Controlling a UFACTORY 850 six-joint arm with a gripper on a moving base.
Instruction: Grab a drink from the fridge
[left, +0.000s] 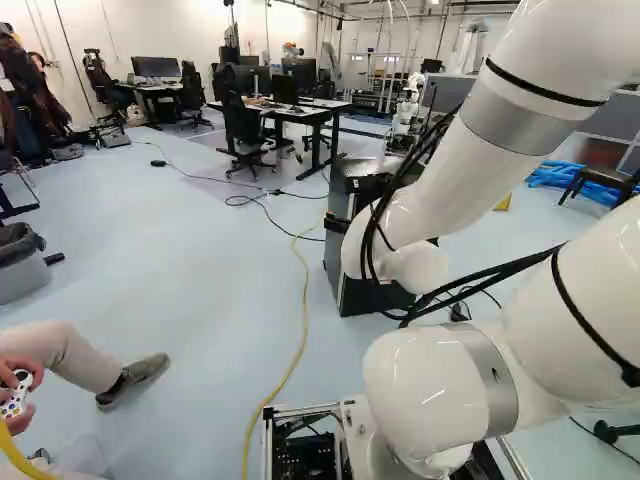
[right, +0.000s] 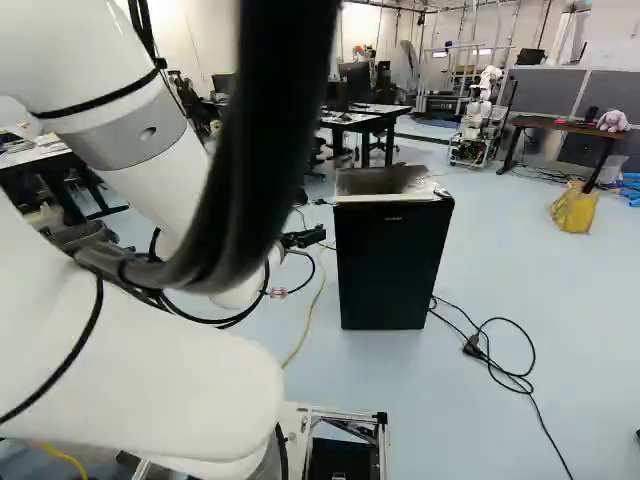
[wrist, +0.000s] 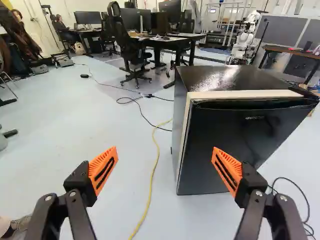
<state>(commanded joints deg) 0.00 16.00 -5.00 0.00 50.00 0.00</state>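
Observation:
At the left of the fridge in the right base view, part of my black gripper (right: 305, 238) shows beyond the arm. Seen from the wrist, my gripper (wrist: 165, 170) stands wide open, nothing between its orange pads. One finger is over bare floor; the other overlaps the lower front of the black fridge (wrist: 225, 145) in that view. No contact can be made out. The fridge (right: 390, 265) stands upright on the floor, its door closed and its contents hidden. In the left base view my arm covers much of it.
A yellow cable (wrist: 152, 180) runs over the floor beside the fridge; black cables (right: 515, 375) lie on its other side. Desks (left: 300, 108) and chairs stand farther back, with another robot (right: 478, 125). A person's leg (left: 75, 360) reaches in at the left base view's left.

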